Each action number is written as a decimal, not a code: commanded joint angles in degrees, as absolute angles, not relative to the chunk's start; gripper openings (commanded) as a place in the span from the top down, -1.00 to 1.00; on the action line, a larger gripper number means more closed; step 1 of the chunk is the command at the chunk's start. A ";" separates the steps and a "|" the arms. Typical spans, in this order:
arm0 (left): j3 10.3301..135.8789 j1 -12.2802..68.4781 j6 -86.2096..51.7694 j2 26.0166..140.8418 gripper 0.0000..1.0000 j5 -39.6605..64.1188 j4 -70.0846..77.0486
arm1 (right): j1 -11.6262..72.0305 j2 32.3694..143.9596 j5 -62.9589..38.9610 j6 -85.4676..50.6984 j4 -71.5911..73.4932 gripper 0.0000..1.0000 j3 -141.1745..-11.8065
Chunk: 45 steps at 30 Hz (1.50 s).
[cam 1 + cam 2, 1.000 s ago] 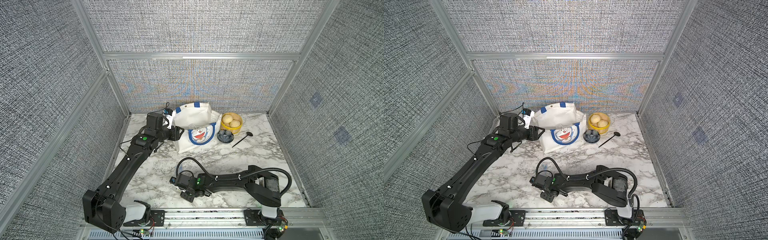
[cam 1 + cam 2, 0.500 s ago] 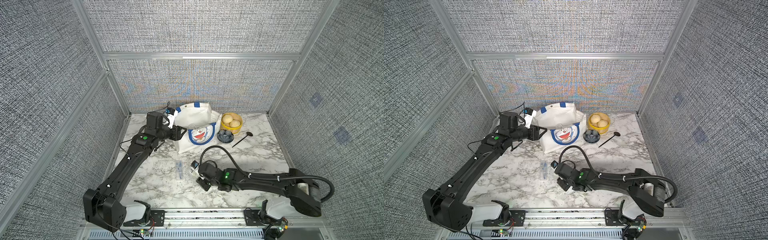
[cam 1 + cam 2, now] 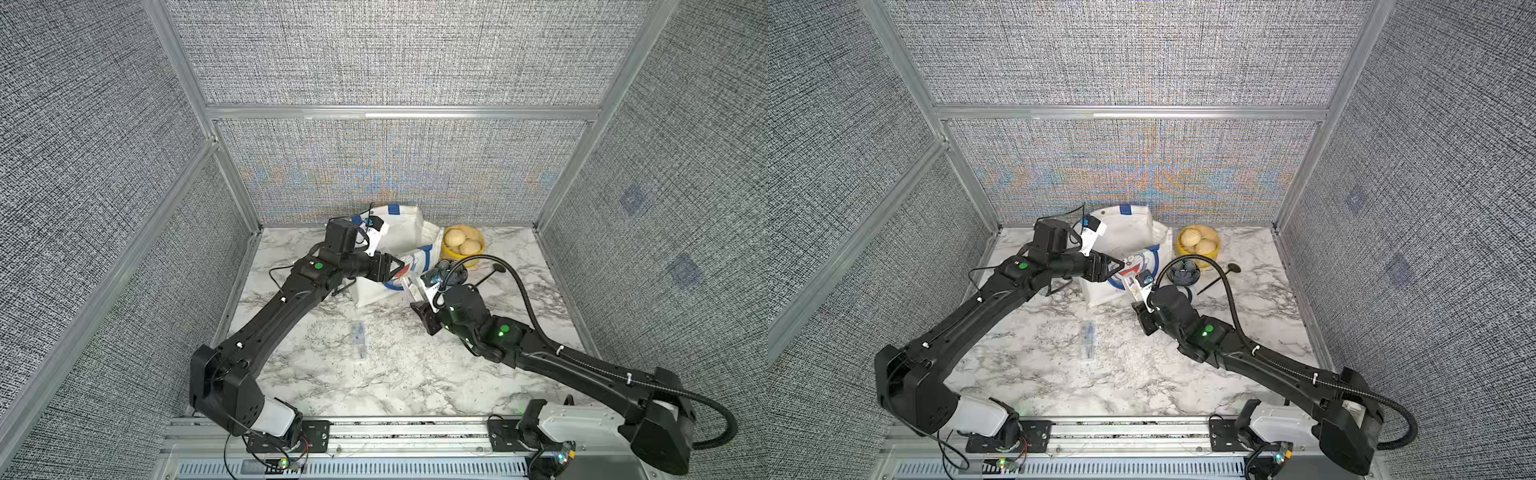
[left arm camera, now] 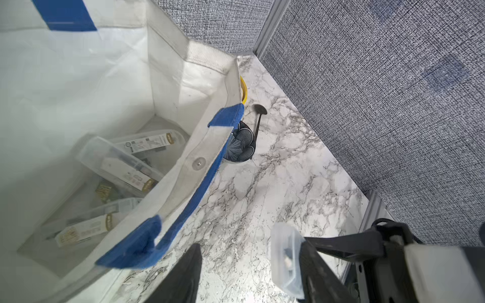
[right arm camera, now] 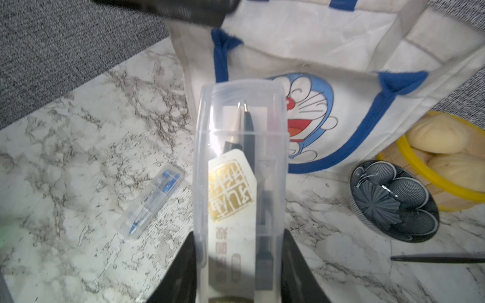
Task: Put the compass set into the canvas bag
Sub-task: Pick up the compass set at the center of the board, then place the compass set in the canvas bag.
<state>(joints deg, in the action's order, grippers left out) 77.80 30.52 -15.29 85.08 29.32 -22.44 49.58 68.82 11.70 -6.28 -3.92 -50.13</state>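
Compass set in transit to canvas bag.
Right tool clamped on its clear case, up off the tabletop since a second ago, just before the bag's front; left tool jaws apart near its rim. Drop-in pending.

Grey woven fabric wall panels on three sides, aluminium frame bars between; white grey-veined marble worktop; metal rail along front edge

Compass case btm end & right gripper running off wrist-view edge, left arm covering part of cat print on bag in a top view, cases inside bag showing blurry, loose small case contents looking too tiny to tell
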 commanded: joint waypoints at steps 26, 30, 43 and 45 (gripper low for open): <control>83.56 33.93 -19.71 92.20 0.72 35.07 -20.81 | 47.81 69.52 11.16 -5.19 2.50 0.76 -51.60; 83.91 33.93 -19.69 92.23 0.78 34.14 -20.91 | 47.81 69.62 11.33 -5.19 2.79 0.33 -51.18; 98.80 32.52 -14.51 97.28 0.86 27.72 -29.19 | 47.83 64.00 9.16 -4.48 12.58 -0.80 -34.16; 103.16 31.68 -13.64 98.75 0.86 26.42 -31.29 | 47.81 63.28 8.41 -4.92 15.36 -0.80 -31.17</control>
<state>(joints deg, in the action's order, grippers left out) 99.66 32.36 -16.29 97.67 28.91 -28.08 47.72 63.96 10.04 -4.78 8.73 -33.39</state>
